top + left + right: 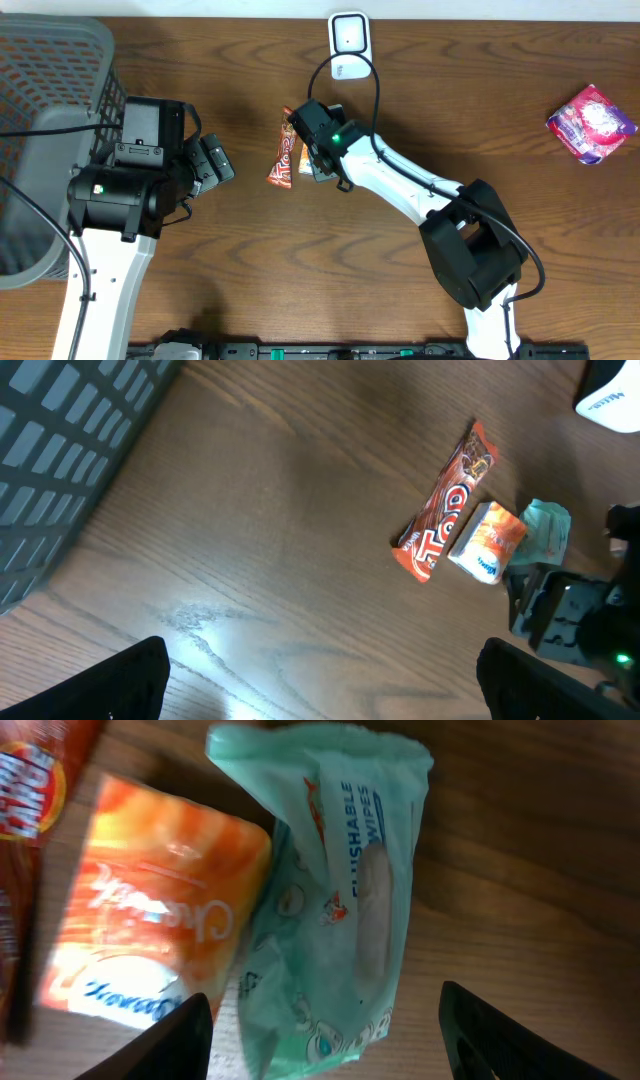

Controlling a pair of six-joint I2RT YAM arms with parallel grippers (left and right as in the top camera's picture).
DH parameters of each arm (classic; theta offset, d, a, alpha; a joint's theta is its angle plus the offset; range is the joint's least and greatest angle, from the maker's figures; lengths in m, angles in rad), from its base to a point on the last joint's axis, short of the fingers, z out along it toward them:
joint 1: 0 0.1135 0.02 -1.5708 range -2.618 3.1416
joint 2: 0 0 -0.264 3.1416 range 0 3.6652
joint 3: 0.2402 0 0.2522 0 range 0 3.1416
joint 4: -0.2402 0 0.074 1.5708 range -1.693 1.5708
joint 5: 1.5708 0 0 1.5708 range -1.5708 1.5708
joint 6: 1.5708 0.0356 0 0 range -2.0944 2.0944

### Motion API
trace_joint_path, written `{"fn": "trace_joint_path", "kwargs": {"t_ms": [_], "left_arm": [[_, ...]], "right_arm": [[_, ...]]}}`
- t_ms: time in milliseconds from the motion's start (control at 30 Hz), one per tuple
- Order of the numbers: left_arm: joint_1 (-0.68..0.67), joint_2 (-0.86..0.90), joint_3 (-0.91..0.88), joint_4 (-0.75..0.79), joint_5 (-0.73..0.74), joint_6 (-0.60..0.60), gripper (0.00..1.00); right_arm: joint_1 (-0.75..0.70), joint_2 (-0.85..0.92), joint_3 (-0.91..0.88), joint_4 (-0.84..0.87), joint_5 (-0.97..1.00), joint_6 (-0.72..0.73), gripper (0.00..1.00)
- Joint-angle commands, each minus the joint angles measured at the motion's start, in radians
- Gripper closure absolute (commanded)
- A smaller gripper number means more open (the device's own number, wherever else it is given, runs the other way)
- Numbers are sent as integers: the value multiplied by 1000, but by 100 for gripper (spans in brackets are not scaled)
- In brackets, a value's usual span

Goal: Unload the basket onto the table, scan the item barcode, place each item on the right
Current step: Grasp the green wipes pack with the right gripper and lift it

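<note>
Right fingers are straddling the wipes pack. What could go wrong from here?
1. The orange pack lies against the wipes pack, so the right fingers may pinch both.
2. The wipes pack is soft and crumpled; it could fold or slip.
3. No barcode shows on its upper face, so the scanner may miss it.

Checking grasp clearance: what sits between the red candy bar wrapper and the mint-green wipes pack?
A small orange-and-white packet, lying alongside the red candy bar wrapper and against the mint-green plastic wipes pack. Clearest in the left wrist view.
</note>
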Motion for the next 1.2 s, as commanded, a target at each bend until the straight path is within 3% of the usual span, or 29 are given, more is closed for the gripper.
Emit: {"fn": "trace_joint_path", "kwargs": {"t_ms": [0,200,533,667,1000,1167], "left_arm": [[4,-6,10,0,-13,-5,2],[4,-6,10,0,-13,-5,2],[4,-6,10,0,-13,-5,2],[4,-6,10,0,-13,-5,2],[4,-6,10,0,-13,-5,2],[4,-6,10,0,-13,-5,2]], "right_arm": [[-6,-24,-41,32,38,11,34],[-27,-24,-66,71,38,-4,47],[-73,-24,-147,179,26,-4,47],[-82,-24,-148,180,14,-4,73],[-145,-35,-56,76,-250,-4,99],[-248,-41,-28,37,-564,-45,99]]}}
